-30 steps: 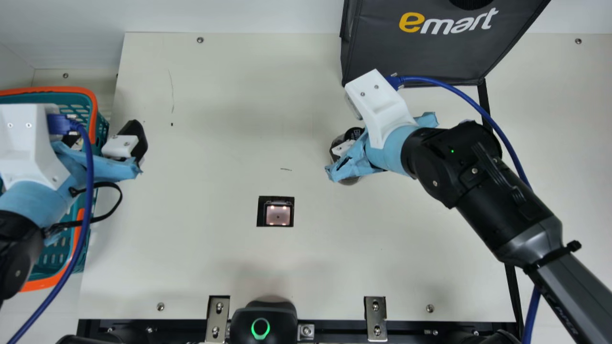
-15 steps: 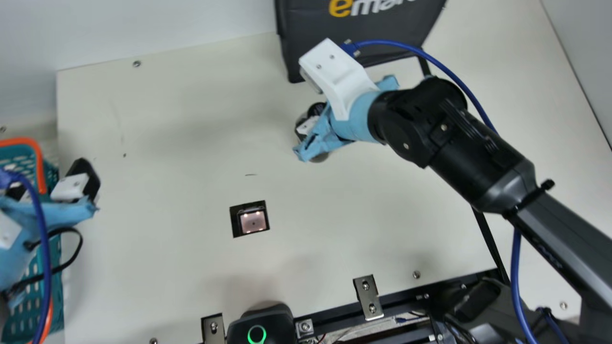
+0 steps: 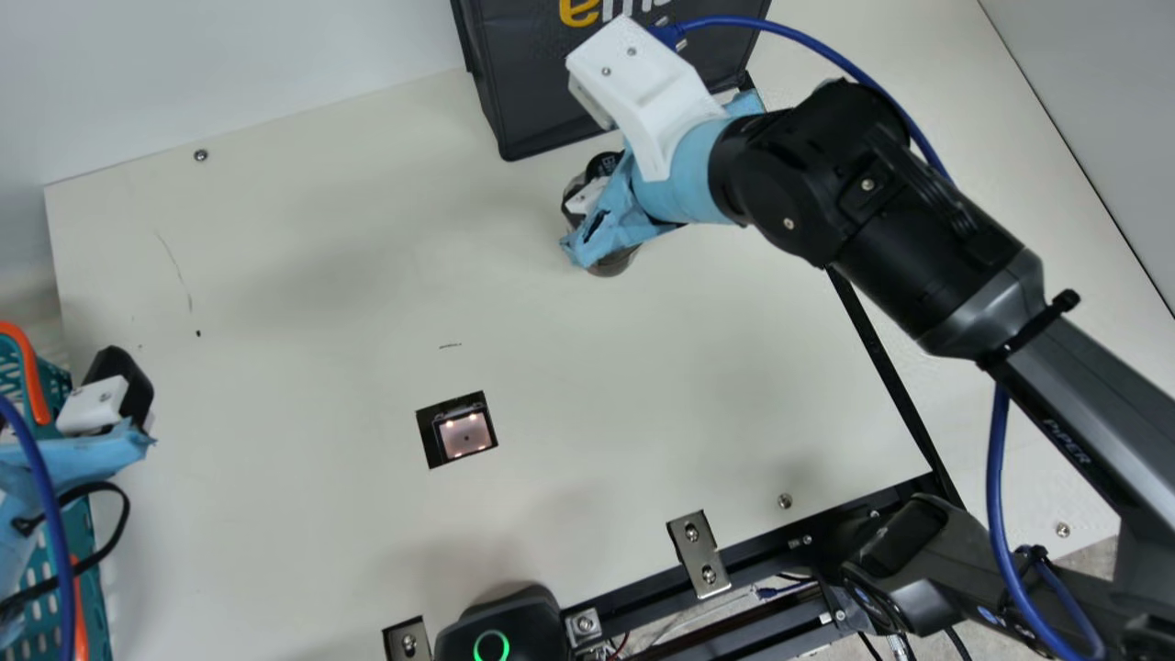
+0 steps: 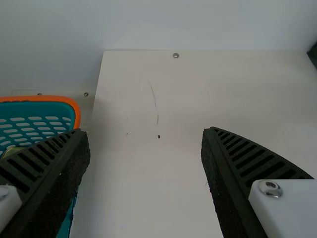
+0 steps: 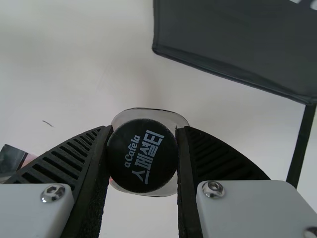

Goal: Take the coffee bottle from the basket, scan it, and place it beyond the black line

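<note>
In the main view, your right gripper [image 3: 592, 207] holds the coffee bottle [image 3: 610, 262] over the bench [image 3: 321, 294], near the foot of the dark bag [image 3: 537, 101]. The bottle is on the same side of the black line [image 3: 881, 353] as the lit scanner window [image 3: 465, 435], with a stretch of bench between bottle and line. Whether its base touches the surface, you cannot tell from here. Across the bench, your left gripper [image 3: 106, 404] hangs by the teal basket [image 3: 34, 386] with its orange rim, while a black housing [image 3: 491, 633] with a green ring sits at the near edge.

In the left wrist view, your left gripper's ribbed fingers [image 4: 262, 168] stand wide apart over the bench, one of them overlapping the basket, where part of a rounded item [image 4: 12, 150] shows inside.

In the right wrist view, your right gripper's ribbed fingers [image 5: 218, 158] close on the bottle from opposite sides, its black, printed cap [image 5: 142, 156] facing the camera between them. Beyond it, the black line meets the bag's lower edge.
</note>
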`<state>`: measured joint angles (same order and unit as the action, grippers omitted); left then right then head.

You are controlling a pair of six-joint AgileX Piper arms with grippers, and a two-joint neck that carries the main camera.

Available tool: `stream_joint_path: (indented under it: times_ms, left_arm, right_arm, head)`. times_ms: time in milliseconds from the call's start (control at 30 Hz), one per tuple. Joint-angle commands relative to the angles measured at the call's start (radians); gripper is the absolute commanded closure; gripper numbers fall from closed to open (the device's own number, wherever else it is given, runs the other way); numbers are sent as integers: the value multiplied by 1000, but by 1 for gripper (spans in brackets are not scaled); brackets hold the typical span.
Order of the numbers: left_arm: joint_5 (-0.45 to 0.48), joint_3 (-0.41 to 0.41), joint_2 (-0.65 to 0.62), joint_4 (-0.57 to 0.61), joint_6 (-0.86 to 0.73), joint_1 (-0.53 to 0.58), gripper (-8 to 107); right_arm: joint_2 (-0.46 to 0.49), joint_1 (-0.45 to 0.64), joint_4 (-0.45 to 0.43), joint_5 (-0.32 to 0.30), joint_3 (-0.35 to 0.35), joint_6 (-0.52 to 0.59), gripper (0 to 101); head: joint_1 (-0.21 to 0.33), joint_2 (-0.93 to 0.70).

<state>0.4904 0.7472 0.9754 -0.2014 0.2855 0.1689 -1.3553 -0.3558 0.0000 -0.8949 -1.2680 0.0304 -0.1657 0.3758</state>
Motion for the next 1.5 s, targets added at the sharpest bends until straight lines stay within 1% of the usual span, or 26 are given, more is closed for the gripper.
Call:
stream_joint_path:
  times_ms: [0,367,800,1033,1467]
  left_arm:
    - [0,0,0,0,0,0,9]
    - [0,0,0,0,0,0,9]
    - [0,0,0,0,0,0,9]
    - [0,0,0,0,0,0,9]
    - [0,0,0,0,0,0,9]
  right_arm:
    - [4,19,4,-2,0,-2,101]
    - [42,164,22,-19,8,10,101]
    - [49,371,62,-19,4,84,101]
    - [41,467,91,-4,7,114,101]
    - [14,628,137,54,31,168,101]
  head:
    - [27,1]
    - [27,1]
    - [27,1]
    - [27,1]
    - [27,1]
